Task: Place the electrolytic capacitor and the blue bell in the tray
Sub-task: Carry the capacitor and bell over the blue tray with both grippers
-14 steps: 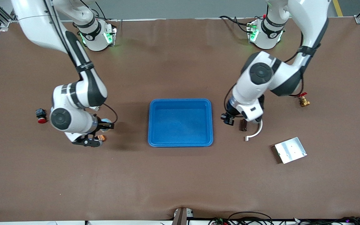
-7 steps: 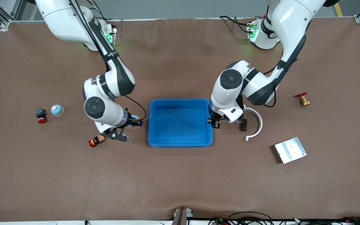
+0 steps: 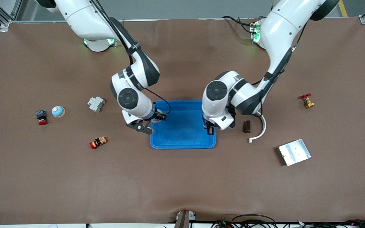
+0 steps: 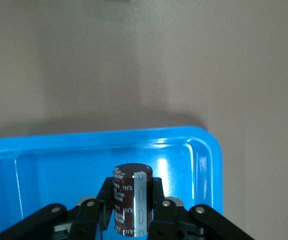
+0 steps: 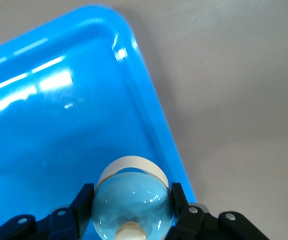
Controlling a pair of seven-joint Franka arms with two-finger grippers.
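Note:
The bright blue tray lies at the table's middle. My left gripper is over the tray's end toward the left arm. It is shut on the electrolytic capacitor, a dark brown can with a silver stripe, held upright above the tray floor. My right gripper is over the tray's end toward the right arm. It is shut on the light blue bell, with the tray's rim beneath it.
A second blue bell, a red-and-black button, a grey breaker and an orange-red part lie toward the right arm's end. A brown part, white curved piece, silver plate and brass valve lie toward the left arm's end.
Both arms have swung in toward the tray with their loads. The right gripper carried the bell and the left the capacitor from beside the tray to over its two ends.

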